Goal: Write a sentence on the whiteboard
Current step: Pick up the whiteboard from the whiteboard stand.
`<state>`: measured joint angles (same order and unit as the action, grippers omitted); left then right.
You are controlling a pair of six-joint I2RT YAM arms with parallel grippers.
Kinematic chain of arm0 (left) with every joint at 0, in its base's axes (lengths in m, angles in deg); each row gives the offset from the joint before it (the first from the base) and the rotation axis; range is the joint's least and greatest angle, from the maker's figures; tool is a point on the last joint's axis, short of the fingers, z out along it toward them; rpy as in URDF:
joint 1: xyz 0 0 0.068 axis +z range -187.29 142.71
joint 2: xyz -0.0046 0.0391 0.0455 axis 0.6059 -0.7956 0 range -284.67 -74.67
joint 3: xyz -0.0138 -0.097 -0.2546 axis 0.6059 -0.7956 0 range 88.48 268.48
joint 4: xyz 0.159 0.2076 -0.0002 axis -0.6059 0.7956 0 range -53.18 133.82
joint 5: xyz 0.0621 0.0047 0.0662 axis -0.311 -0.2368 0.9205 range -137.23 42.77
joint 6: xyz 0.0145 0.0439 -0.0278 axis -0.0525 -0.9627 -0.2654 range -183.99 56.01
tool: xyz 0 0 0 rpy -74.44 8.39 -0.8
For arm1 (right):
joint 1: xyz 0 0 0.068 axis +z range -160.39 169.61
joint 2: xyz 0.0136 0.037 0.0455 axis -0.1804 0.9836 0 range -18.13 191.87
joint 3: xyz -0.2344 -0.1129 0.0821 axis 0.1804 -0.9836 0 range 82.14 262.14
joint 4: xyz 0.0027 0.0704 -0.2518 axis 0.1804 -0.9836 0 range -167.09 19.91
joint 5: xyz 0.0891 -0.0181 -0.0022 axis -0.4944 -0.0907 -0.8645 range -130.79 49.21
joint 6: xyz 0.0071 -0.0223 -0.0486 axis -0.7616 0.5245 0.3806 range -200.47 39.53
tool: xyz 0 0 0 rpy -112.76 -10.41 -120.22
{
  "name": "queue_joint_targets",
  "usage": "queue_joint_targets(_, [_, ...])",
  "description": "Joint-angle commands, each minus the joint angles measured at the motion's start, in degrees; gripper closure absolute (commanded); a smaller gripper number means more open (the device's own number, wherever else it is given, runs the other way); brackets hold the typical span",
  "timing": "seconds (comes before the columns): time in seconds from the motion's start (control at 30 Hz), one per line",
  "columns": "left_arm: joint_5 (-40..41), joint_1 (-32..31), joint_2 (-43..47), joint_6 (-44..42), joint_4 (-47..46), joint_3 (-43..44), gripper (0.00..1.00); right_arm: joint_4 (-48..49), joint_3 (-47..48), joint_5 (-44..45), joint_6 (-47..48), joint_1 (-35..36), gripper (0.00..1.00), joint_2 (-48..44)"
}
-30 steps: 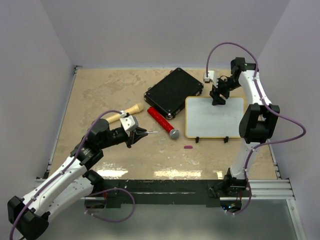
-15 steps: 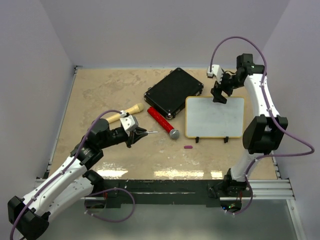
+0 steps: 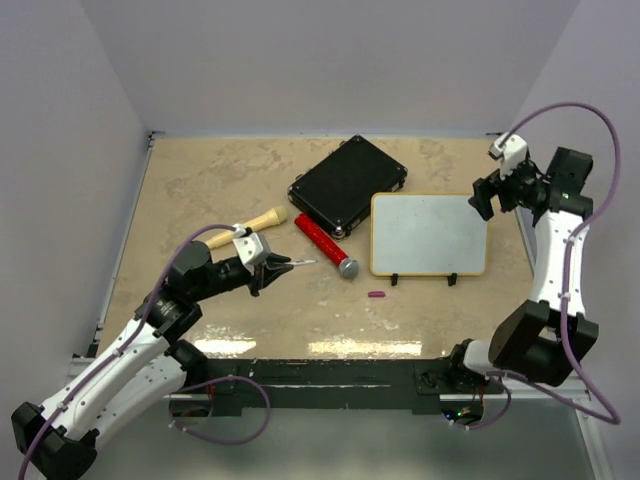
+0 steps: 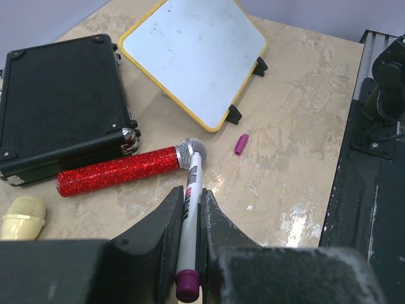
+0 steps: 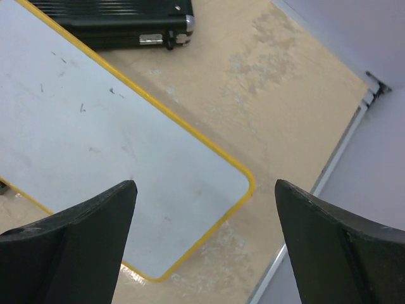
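The whiteboard point(image 3: 430, 232) lies flat right of centre, yellow-rimmed, with black clip feet at its near edge. Its white surface shows only faint specks; no sentence shows on it. It also shows in the left wrist view point(image 4: 193, 54) and the right wrist view point(image 5: 95, 152). My left gripper point(image 3: 280, 266) is shut on a white marker point(image 4: 188, 218) with a purple end, its tip pointing at the board. The marker's purple cap point(image 3: 376, 295) lies on the table before the board. My right gripper point(image 3: 483, 197) is open and empty, raised over the board's far right corner.
A black rectangular case point(image 3: 348, 183) lies behind the board's left corner. A red glitter microphone point(image 3: 326, 243) lies between the marker tip and the board. A cream microphone point(image 3: 250, 224) lies behind the left gripper. Walls close in the table on three sides.
My right arm has swung right and lifted, from over the board's far edge to past its right corner. The left arm with the marker has barely moved.
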<state>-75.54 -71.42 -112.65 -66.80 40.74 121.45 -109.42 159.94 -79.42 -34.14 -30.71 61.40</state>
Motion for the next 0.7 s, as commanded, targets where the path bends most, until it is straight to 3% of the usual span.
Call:
queue_joint_targets(0.0, [-0.34, 0.47, 1.15, -0.27, -2.96, 0.60, 1.00, 6.20, -7.29, -6.88, -5.11, -8.06, 0.05, -3.85])
queue_joint_targets(0.33, [-1.04, 0.47, 1.76, 0.44, -5.24, 0.51, 1.00, 9.98, -13.91, -10.22, -3.62, -16.95, 0.03, 4.92])
queue_joint_targets(0.67, [-0.95, 0.73, 1.24, 0.44, -5.33, 0.43, 1.00, -1.70, -8.55, -22.09, 7.81, -16.77, 0.11, 19.43])
